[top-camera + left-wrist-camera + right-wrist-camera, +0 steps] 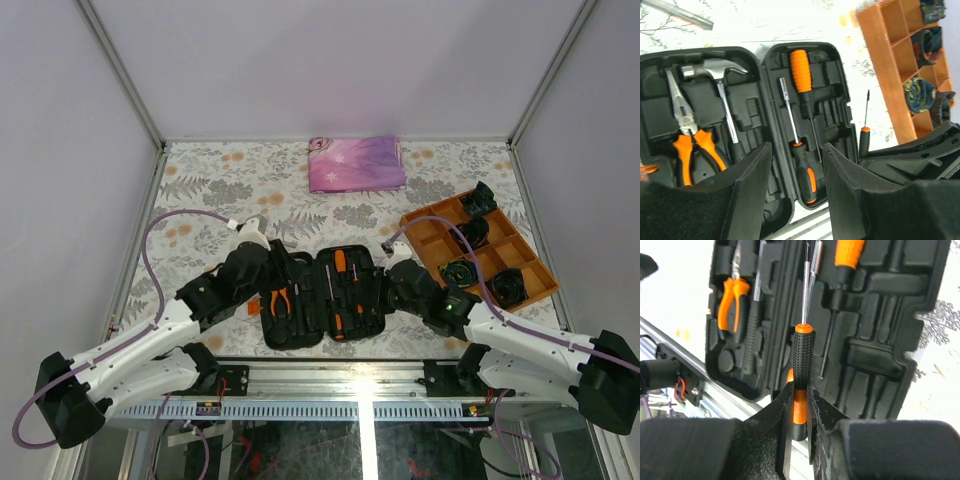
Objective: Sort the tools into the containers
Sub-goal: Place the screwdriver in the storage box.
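Note:
The black tool case (375, 315) lies open in the middle of the table near the front edge. In its left half (655, 60) rest a hammer (715, 70) and orange-handled pliers (690, 135). The right half holds an orange-handled screwdriver (801, 70) and a black-and-orange one (807, 172). My left gripper (797, 190) hovers open over the case (272, 265), nothing between its fingers. My right gripper (800, 410) is shut on a slim black-and-orange screwdriver (803, 355), held over the case's right half. That screwdriver (863, 137) also shows beside the case in the left wrist view.
An orange divided tray (430, 225) with black coiled bundles (510, 287) stands at the right. A folded pink-purple cloth (355, 163) lies at the back. The metal rail (330, 370) runs just in front of the case.

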`<state>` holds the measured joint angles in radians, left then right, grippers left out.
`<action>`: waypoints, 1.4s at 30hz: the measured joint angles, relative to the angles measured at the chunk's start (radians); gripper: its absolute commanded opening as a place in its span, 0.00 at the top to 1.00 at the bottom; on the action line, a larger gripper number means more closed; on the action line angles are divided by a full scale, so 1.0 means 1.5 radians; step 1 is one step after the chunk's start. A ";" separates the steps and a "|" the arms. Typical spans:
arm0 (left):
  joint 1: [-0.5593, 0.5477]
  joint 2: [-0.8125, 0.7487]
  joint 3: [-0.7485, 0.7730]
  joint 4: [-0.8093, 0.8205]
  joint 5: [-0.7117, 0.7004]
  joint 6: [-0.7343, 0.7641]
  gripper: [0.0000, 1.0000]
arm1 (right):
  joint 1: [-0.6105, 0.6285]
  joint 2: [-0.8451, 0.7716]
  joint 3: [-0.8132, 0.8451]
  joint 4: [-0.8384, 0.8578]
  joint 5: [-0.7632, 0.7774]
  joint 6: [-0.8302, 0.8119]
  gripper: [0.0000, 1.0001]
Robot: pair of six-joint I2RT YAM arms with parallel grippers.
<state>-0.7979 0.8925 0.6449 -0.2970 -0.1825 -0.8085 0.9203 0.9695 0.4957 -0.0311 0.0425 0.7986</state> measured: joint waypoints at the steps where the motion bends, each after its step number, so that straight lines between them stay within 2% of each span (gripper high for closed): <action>1: 0.000 0.001 0.000 -0.008 -0.007 0.000 0.55 | 0.000 0.003 0.000 -0.010 0.000 -0.001 0.95; 13: 0.001 0.020 -0.002 -0.057 -0.040 -0.003 0.55 | 0.001 0.041 -0.016 -0.062 0.001 0.004 0.95; 27: 0.001 0.027 -0.009 -0.059 -0.041 -0.008 0.55 | 0.003 0.092 -0.028 -0.047 0.002 0.017 0.93; 30: 0.001 0.028 -0.009 -0.059 -0.041 -0.009 0.55 | 0.003 0.097 -0.028 -0.043 0.001 0.017 0.89; 37: 0.001 0.037 -0.010 -0.059 -0.041 -0.010 0.55 | 0.006 0.102 -0.026 -0.039 0.001 0.021 0.72; 42: 0.001 0.038 -0.013 -0.058 -0.041 -0.012 0.56 | 0.006 0.100 -0.024 -0.040 0.002 0.024 0.67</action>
<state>-0.7967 0.9489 0.6250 -0.3847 -0.2436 -0.8261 0.9295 1.1202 0.4591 -0.0917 0.0448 0.8345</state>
